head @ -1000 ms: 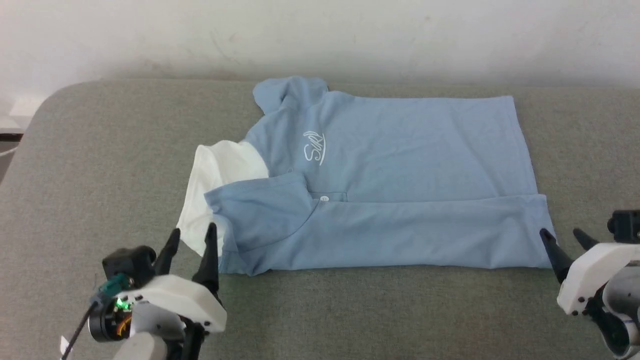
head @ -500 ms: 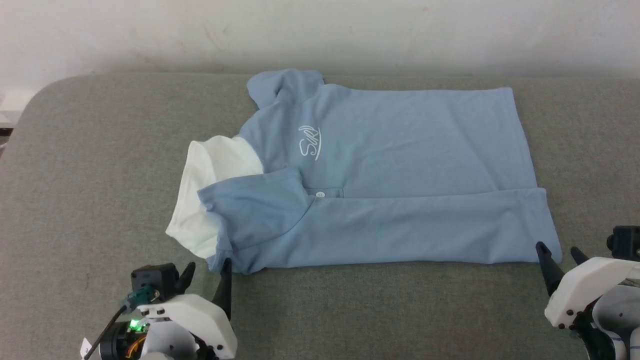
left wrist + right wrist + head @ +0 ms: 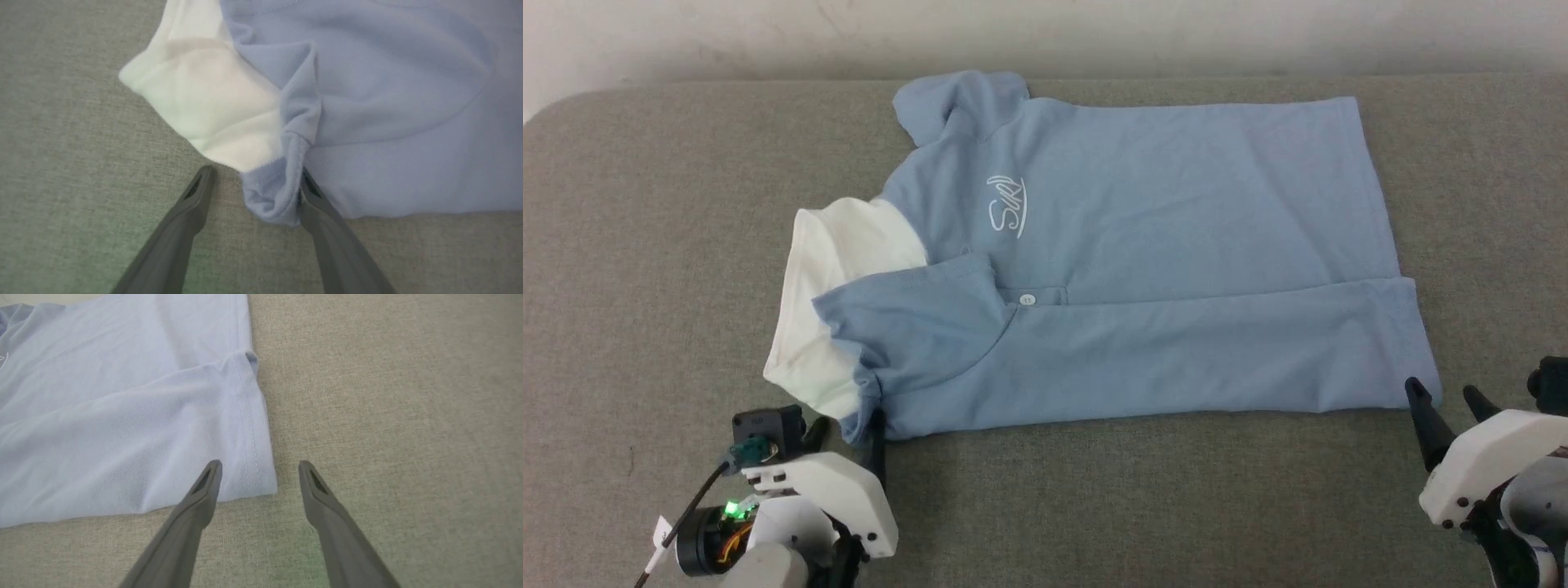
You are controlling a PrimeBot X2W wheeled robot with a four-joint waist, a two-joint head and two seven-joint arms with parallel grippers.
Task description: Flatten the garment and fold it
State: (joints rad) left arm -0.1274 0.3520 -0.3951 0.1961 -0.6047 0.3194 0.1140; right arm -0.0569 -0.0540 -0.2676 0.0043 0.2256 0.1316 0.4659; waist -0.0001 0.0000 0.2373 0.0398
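The garment (image 3: pixel 1143 212), a light blue polo shirt, lies sideways on the grey padded surface with its white collar (image 3: pixel 833 245) to the left and its hem to the right. Its near long side is folded over up to the buttoned placket (image 3: pixel 1027 300). My left gripper (image 3: pixel 847 426) is open at the near collar-end corner. In the left wrist view a bunched blue corner (image 3: pixel 269 196) sits between the left gripper's (image 3: pixel 256 175) fingers. My right gripper (image 3: pixel 1441 392) is open at the near hem corner. In the right wrist view the right gripper (image 3: pixel 259 463) straddles that hem corner (image 3: pixel 261 477).
The grey fabric surface (image 3: pixel 1094 506) stretches well beyond the shirt on the left, right and near sides. A pale wall (image 3: pixel 1045 33) runs along its far edge. The far sleeve (image 3: pixel 956 98) lies bunched near that far edge.
The head camera has tilted down, so the whole picture shifted up. Relative to the shirt, both open grippers have stayed at its near corners, the left one now lower.
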